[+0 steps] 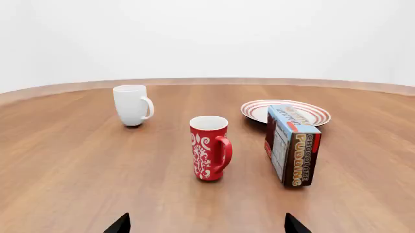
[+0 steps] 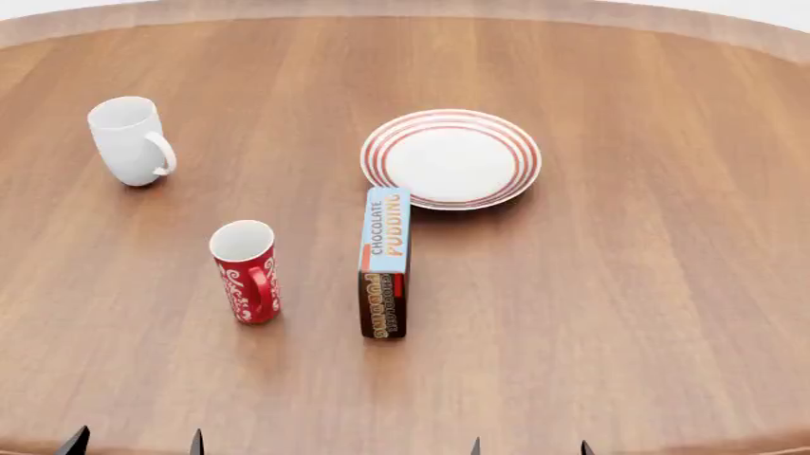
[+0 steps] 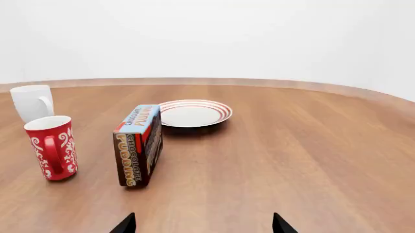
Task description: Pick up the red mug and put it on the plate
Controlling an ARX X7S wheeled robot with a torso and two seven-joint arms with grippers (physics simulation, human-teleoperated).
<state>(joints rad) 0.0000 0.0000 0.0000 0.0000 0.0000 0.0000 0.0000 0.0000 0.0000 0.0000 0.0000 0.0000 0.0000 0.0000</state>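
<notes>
The red mug [image 2: 246, 272] stands upright on the wooden table, left of centre, its handle toward the near right; it also shows in the left wrist view [image 1: 209, 148] and the right wrist view [image 3: 52, 147]. The plate [image 2: 451, 157] lies farther back, right of the mug, empty; it shows in the left wrist view [image 1: 286, 111] and the right wrist view [image 3: 193, 112]. My left gripper [image 2: 136, 444] is open and empty at the near edge, well short of the mug; its tips show in its wrist view [image 1: 206, 224]. My right gripper [image 2: 529, 447] is open and empty [image 3: 203, 223].
A chocolate pudding box [image 2: 385, 261] stands on its edge between the red mug and the plate, close to the plate's near rim. A plain white mug [image 2: 131, 140] stands at the far left. The round table's rim [image 2: 379, 8] curves along the back.
</notes>
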